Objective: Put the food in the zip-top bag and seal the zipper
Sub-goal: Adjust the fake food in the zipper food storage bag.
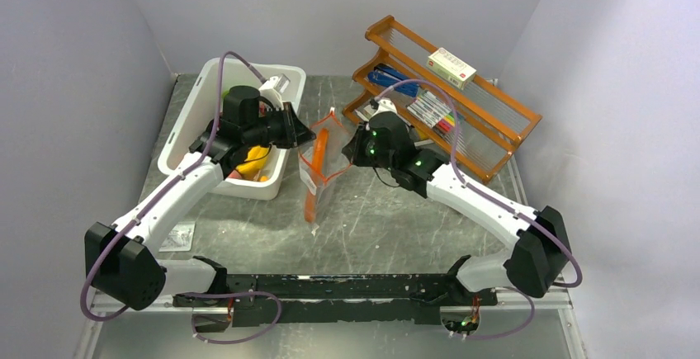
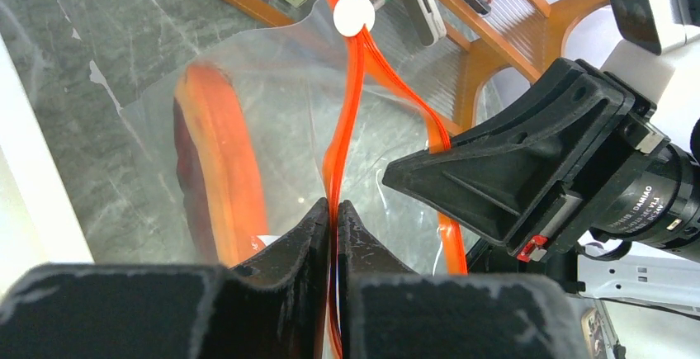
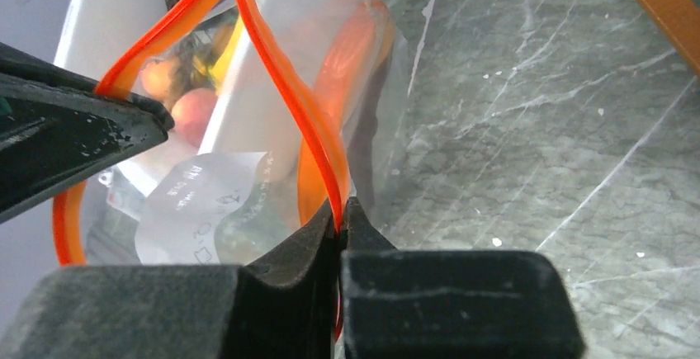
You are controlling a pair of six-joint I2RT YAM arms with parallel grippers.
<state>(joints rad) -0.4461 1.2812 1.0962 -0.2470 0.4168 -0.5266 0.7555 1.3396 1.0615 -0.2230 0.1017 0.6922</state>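
Note:
The clear zip-top bag (image 1: 323,167) hangs between my two grippers over the table, its mouth spread open. My left gripper (image 1: 302,138) is shut on one side of the orange-red zipper (image 2: 347,111); the fingertips (image 2: 323,214) pinch the strip. My right gripper (image 1: 352,148) is shut on the other side of the zipper (image 3: 281,78). The white slider tab (image 2: 353,14) sits at the far end. The dark red-brown, orange-rimmed slab (image 2: 223,177) stands inside the bag. The yellow banana bunch (image 1: 253,161) and round fruits (image 3: 194,111) lie in the white bin (image 1: 216,74).
The white bin stands at the back left, just behind my left gripper. A wooden rack (image 1: 475,140) with pens and a small box leans at the back right. A small flat packet (image 1: 177,236) lies on the table near the left arm.

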